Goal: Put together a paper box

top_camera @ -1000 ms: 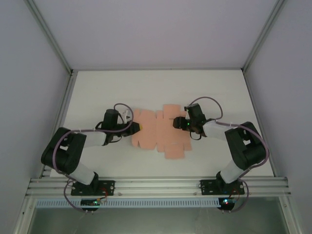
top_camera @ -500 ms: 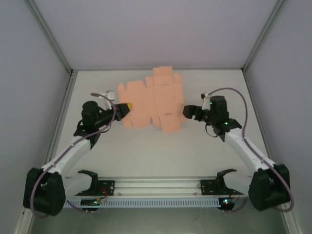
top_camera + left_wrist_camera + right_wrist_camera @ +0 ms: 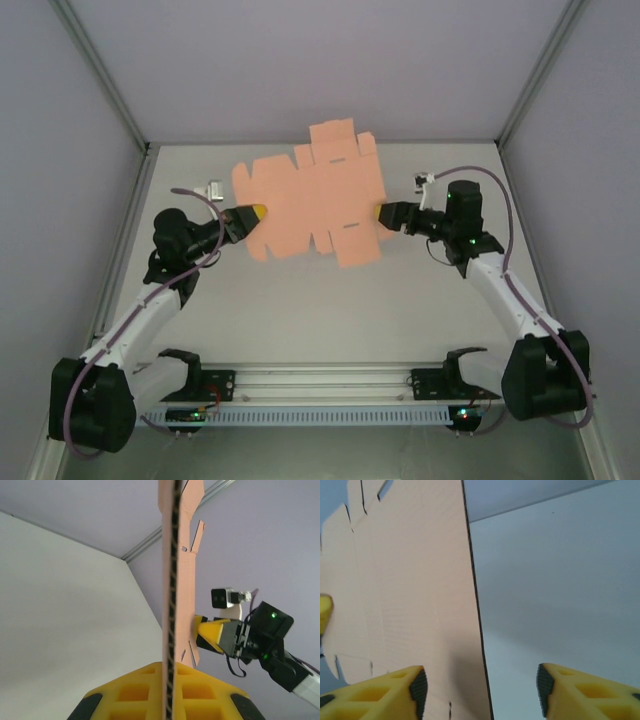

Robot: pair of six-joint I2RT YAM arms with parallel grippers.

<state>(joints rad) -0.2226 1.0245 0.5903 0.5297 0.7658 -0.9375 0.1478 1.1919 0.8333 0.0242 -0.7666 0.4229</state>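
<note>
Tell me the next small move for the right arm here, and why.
Probably close the right gripper on the card sheet at its right edge. The left gripper pinches the left edge and the sheet is up off the table. In the right wrist view, though, the right fingers stand apart with the edge between them, beside one finger, so that side seems ungripped.

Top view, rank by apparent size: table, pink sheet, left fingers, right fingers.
1. table
2. paper box sheet
3. left fingers and right fingers: they look alike, so no ranking between them.
</note>
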